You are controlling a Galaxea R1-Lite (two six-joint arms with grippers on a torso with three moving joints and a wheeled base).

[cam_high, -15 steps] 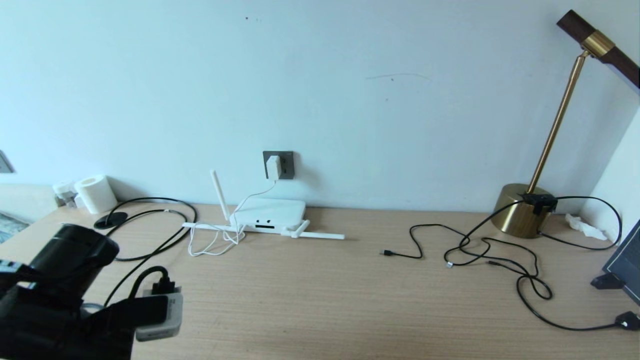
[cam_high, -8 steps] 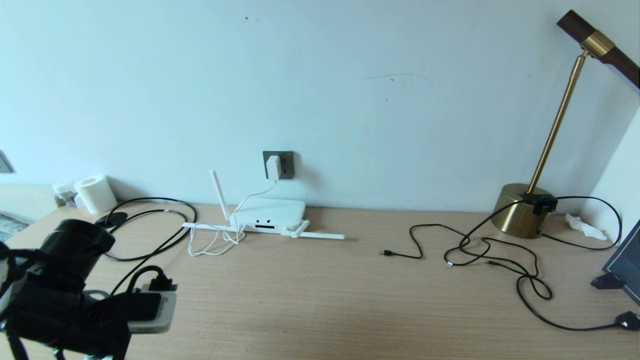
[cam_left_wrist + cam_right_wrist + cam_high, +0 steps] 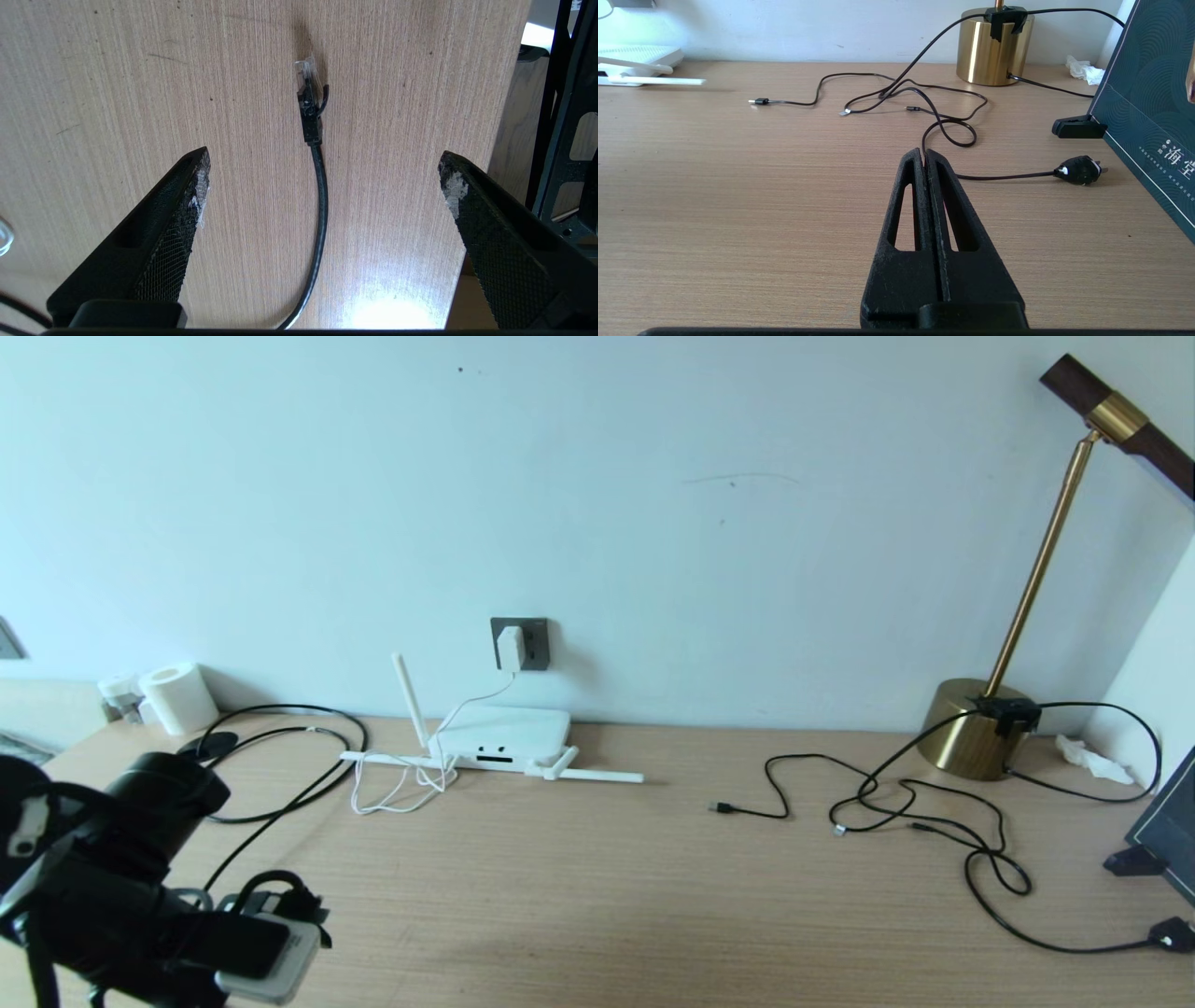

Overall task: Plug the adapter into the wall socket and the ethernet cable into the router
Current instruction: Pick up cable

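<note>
1. The left gripper (image 3: 322,186) hangs over the near left part of the wooden desk (image 3: 653,896), and its two fingers (image 3: 187,205) are spread far apart.
2. The ethernet cable (image 3: 320,196) lies flat on the desk right under that gap, touching neither finger. Its clear plug (image 3: 306,70) points away from the gripper.
3. The adapter (image 3: 510,648) sits in the wall socket (image 3: 534,644) on the far wall. Its thin white cord (image 3: 401,789) drops down to the desk.
4. The router (image 3: 504,735) lies on the desk just below the socket, with one antenna (image 3: 409,700) sticking up.
5. The right gripper (image 3: 927,156) hovers level over the near right side, fingers pressed together, holding nothing.
6. A gold lamp (image 3: 971,728) stands far right, with thin black cables (image 3: 934,812) looped near it.
</note>
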